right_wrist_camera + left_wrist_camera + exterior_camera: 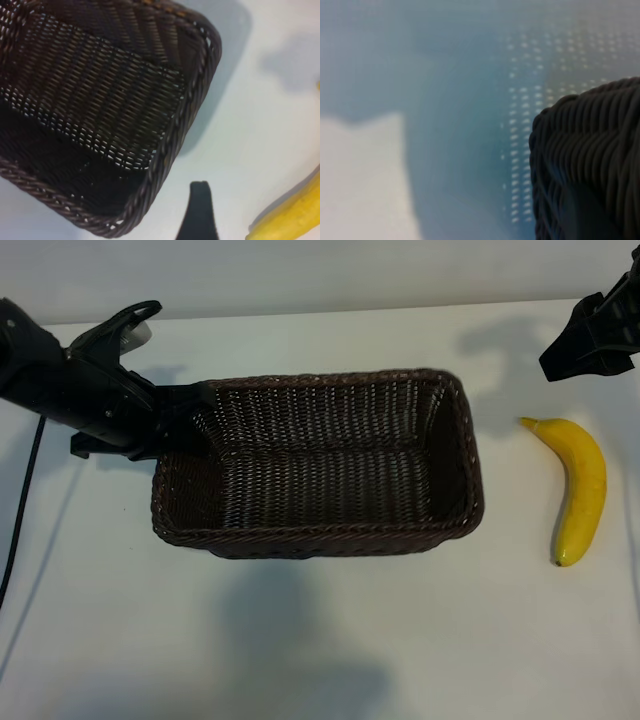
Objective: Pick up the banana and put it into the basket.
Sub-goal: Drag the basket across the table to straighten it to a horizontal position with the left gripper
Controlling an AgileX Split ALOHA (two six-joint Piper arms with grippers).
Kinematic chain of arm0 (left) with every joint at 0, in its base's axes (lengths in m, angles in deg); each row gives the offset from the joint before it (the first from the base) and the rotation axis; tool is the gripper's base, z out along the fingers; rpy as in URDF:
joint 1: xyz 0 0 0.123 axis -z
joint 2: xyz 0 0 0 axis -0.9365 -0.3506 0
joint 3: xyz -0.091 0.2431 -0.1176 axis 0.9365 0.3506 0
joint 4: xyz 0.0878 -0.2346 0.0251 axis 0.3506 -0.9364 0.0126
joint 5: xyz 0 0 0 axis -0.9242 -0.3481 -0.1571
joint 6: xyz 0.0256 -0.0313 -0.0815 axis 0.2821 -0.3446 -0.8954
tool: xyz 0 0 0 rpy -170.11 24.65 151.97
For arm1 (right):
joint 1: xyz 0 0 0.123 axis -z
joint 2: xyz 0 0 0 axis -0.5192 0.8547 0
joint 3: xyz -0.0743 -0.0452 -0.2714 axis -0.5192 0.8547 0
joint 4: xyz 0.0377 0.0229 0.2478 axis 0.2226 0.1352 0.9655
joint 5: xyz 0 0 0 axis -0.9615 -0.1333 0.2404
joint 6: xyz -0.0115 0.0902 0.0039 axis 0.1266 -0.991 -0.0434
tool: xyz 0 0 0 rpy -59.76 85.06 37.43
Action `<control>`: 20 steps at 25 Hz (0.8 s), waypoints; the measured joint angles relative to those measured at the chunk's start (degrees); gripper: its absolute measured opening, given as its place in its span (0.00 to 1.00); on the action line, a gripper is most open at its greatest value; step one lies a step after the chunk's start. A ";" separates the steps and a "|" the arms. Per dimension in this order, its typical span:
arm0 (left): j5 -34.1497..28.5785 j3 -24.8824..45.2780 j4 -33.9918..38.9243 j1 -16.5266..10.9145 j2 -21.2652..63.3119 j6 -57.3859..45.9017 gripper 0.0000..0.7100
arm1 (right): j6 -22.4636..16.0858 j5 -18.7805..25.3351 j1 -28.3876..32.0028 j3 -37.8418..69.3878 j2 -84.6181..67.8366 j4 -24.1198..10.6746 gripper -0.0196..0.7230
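The dark-brown woven basket [320, 538] stands mid-table with nothing in it. My left gripper [186, 412] reaches in from the left and is shut on the basket's left rim; the left wrist view shows the wicker wall [590, 150] very close up on its right side. The yellow banana [582, 490] lies on the white table to the right of the basket, apart from it, stem end toward the far side. My right gripper [560, 358] hangs open above the table beyond the banana's stem end, touching nothing. In the right wrist view one black finger [200, 210] shows between the basket's corner [185, 110] and the banana [295, 215].
A black cable [25, 490] trails down the table's left side below the left arm. The white table [330, 640] runs bare in front of the basket; its far edge lies just behind the two arms.
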 joint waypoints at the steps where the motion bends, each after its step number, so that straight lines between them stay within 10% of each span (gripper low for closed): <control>1: -0.66 -0.99 1.46 0.00 -0.33 -0.73 0.23 | 0.00 0.00 0.00 0.00 0.00 0.00 0.83; 20: 2.69 -6.18 7.41 0.00 -2.50 -1.46 0.23 | 0.00 -0.05 0.00 0.00 0.00 -0.90 0.83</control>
